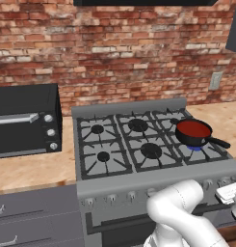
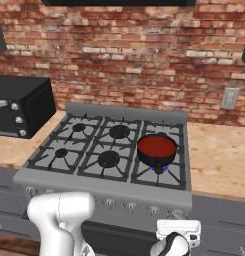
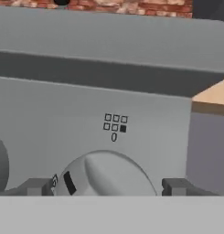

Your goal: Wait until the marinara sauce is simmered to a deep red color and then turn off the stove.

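Hand view: knob between open tool tips.

On the stove's grey front panel, just above the knob before you, you can read a small burner diagram: six little squares in two rows, the lower right one filled black, with a "0" beneath. The knob itself bears a short black mark.

Red marinara sauce fills a black pan on the stove — front right burner, blue flame beneath.
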